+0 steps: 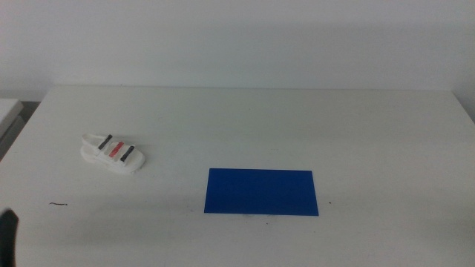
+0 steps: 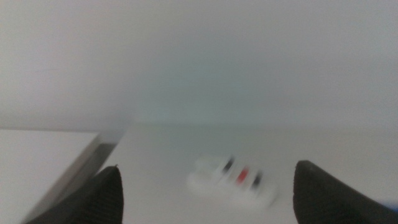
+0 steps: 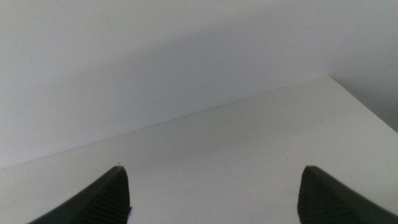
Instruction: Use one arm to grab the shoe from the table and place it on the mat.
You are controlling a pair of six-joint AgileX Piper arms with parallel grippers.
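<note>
The white shoe (image 1: 113,153) with two dark grey straps and one red strap lies on the table (image 1: 252,126) at the left. The dark blue mat (image 1: 261,191) lies flat right of the shoe, nearer the front edge. My left gripper (image 2: 205,193) is open and empty; in its blurred wrist view the shoe (image 2: 235,180) sits ahead between the jaws, some way off. In the middle view only a dark bit of the left arm (image 1: 7,233) shows at the bottom left corner. My right gripper (image 3: 214,193) is open and empty over bare table, out of the middle view.
A small dark scratch (image 1: 58,204) marks the table near the front left. A second white surface (image 1: 7,111) stands beyond the table's left edge. A pale wall rises behind the table.
</note>
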